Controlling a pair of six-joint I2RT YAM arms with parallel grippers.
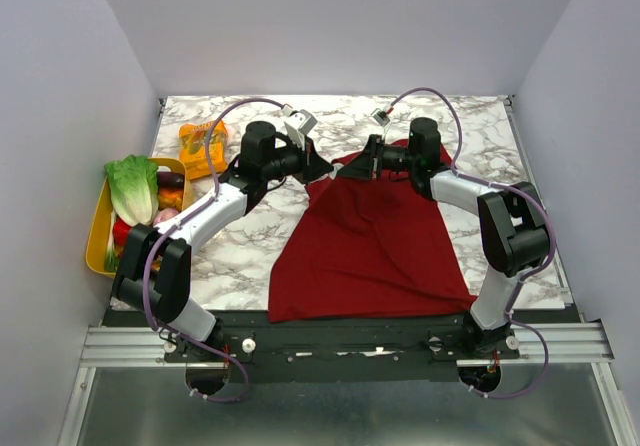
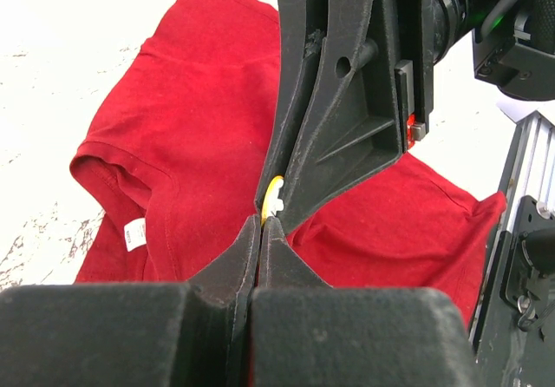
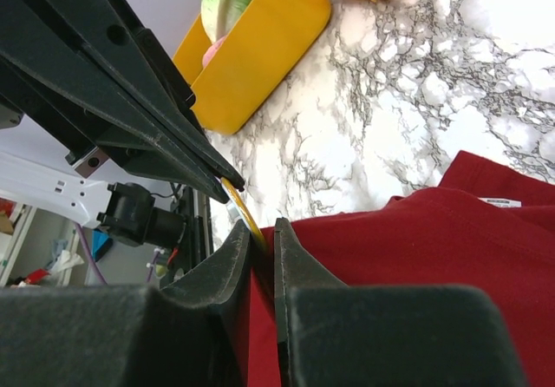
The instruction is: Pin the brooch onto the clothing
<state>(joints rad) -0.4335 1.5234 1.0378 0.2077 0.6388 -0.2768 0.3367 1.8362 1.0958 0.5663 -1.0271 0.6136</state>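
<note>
Top view: left gripper [image 1: 325,166] and right gripper [image 1: 358,166] meet tip to tip above the collar end of the clothing [image 1: 370,236]. Left wrist: left gripper clenched on the brooch [image 2: 273,199], which stands edge-on. Right wrist: right gripper appears to nip the brooch rim directly at its tips.

Marble table [image 1: 250,256], red T-shirt [image 1: 375,246], yellow tray [image 1: 97,236], orange packet [image 1: 200,148]

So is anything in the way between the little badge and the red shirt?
Nothing visible is. The left gripper and right gripper both pinch the brooch up in the air, and the shirt lies uncovered below.
</note>
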